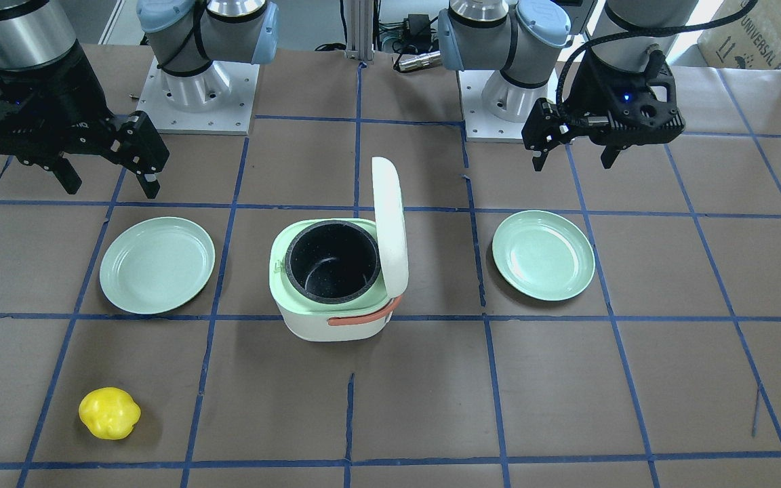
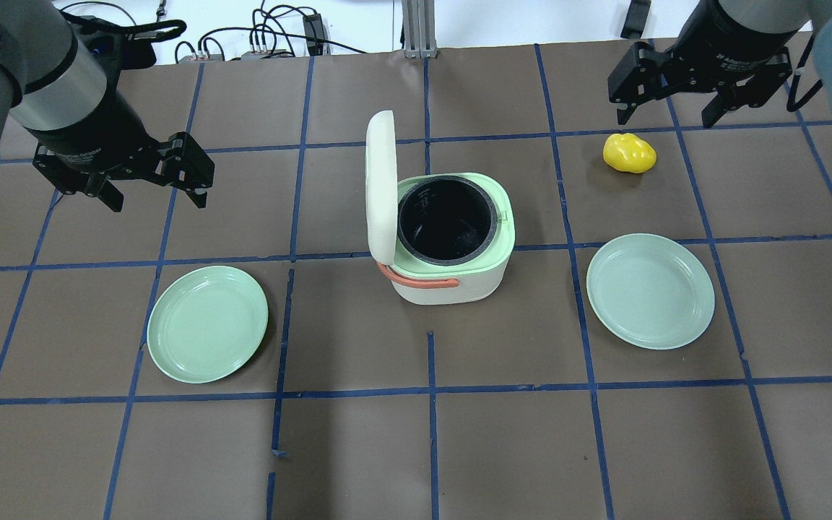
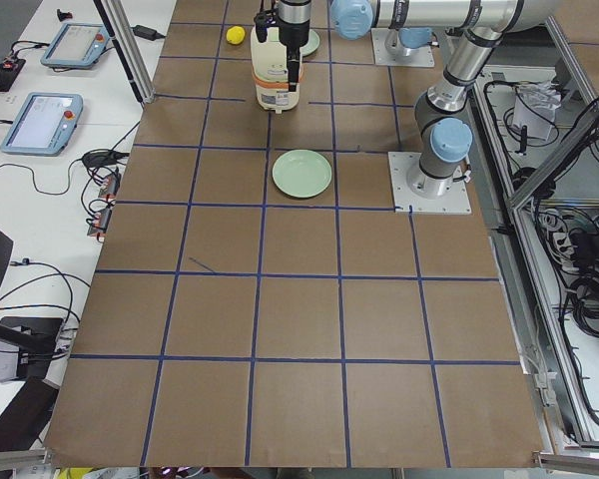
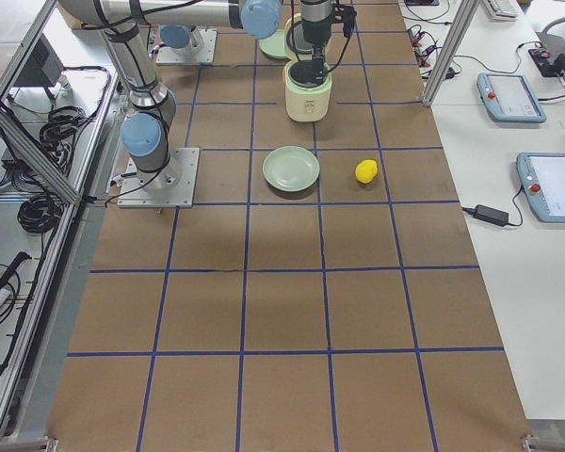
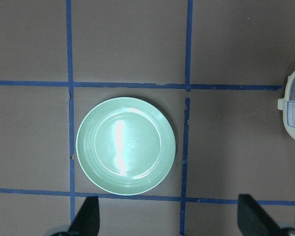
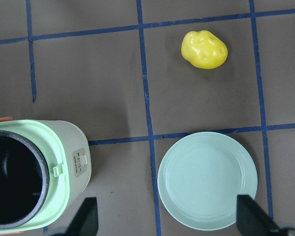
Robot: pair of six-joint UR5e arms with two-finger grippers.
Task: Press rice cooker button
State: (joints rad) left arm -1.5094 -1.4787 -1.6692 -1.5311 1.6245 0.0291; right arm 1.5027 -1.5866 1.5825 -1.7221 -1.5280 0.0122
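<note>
The pale green and white rice cooker (image 2: 452, 245) stands mid-table with its lid (image 2: 380, 184) swung upright and the dark inner pot (image 2: 447, 220) empty. In the right wrist view the cooker (image 6: 37, 177) shows a small control panel (image 6: 80, 164) on the side that faces the right plate. My left gripper (image 2: 156, 198) hangs open and empty above the table, well left of the cooker. My right gripper (image 2: 667, 115) hangs open and empty at the far right, beyond the yellow toy. Neither gripper touches the cooker.
A green plate (image 2: 207, 323) lies left of the cooker, directly below my left gripper's camera (image 5: 126, 145). A second green plate (image 2: 650, 290) lies to the right. A yellow lumpy toy (image 2: 629, 153) lies beyond the right plate. The cooker has an orange handle (image 2: 419, 280) on the near side.
</note>
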